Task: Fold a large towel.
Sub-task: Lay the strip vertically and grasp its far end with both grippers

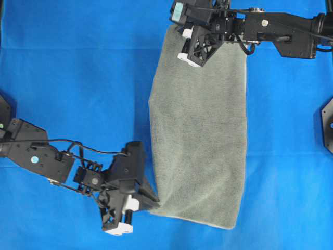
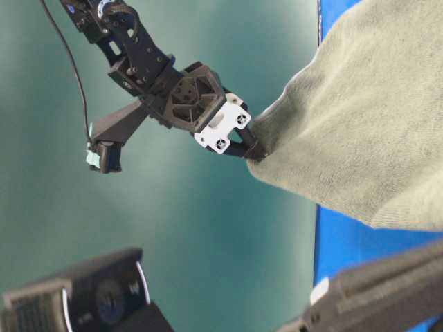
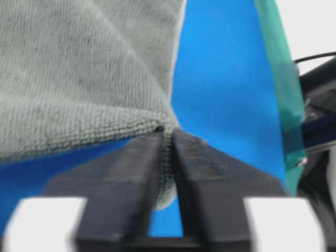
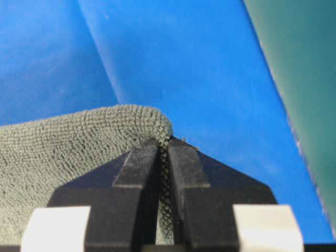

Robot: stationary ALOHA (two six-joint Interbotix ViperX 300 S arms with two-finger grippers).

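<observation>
The grey-green towel [image 1: 200, 130] lies as a long strip down the middle of the blue sheet. My left gripper [image 1: 156, 200] pinches its near left corner. In the left wrist view the cloth [image 3: 79, 79] runs down between the black fingers, and my left gripper [image 3: 169, 131] is shut on it. My right gripper [image 1: 188, 60] holds the far left corner, its fingertips hidden under the white blocks. In the right wrist view my right gripper [image 4: 164, 140] is shut on a fold of towel [image 4: 63, 152]. The table-level view shows my right gripper [image 2: 250, 149] holding that corner of the towel [image 2: 360, 124].
The bright blue sheet [image 1: 78, 78] covers the table on all sides of the towel. A teal wall [image 2: 228, 242] stands beyond the table edge. Black arm bases sit at the left edge [image 1: 4, 107] and right edge [image 1: 328, 122] of the overhead view.
</observation>
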